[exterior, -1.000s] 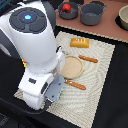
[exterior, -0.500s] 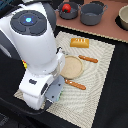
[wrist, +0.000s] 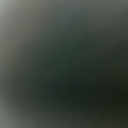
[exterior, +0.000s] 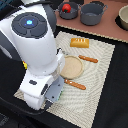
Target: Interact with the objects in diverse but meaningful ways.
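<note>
The arm [exterior: 35, 55] fills the left of the exterior view, hiding its gripper; I cannot tell if the gripper is open or closed. The bread loaf [exterior: 79, 42] lies upper centre on the mat [exterior: 102, 75], the red ball [exterior: 65, 8] in a pot [exterior: 68, 11] above. Moving blind risks knocking the plate [exterior: 73, 66]. The wrist view shows only dark blur.

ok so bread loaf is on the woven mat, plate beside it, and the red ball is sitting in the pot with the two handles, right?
Not quite. The exterior view shows the red ball in the smaller grey bowl, not the two-handled pot. The bread loaf and plate lie on the woven mat.
</note>
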